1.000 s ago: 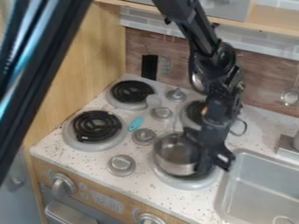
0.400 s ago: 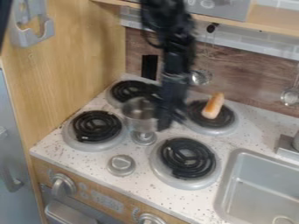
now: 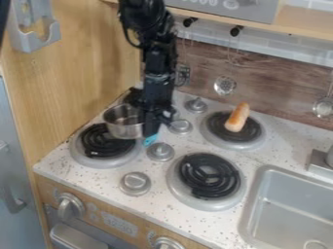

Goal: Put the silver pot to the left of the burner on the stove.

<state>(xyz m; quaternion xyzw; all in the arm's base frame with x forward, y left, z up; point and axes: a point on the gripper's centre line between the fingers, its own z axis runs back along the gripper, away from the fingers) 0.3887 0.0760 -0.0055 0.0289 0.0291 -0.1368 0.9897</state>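
The black gripper (image 3: 151,127) hangs over the left part of the stove, shut on the right side of the silver pot (image 3: 122,127). Upright, the pot is held above the stove, overlapping the back edge of the front-left burner (image 3: 104,147). Behind it the arm and pot hide most of the back-left burner (image 3: 133,95). Black coils show on the front-right burner (image 3: 208,175) and on the back-right burner (image 3: 248,130).
A sausage-like toy (image 3: 238,116) lies on the back-right burner. Knobs (image 3: 160,151) stand between the burners, with a teal object (image 3: 150,140) just below the gripper. The sink (image 3: 292,214) is at the right, a wooden side wall (image 3: 78,73) at the left.
The gripper has carried the pot leftward and back from the front-right burner to the left burners. That burner and the sausage-like toy have come into view.
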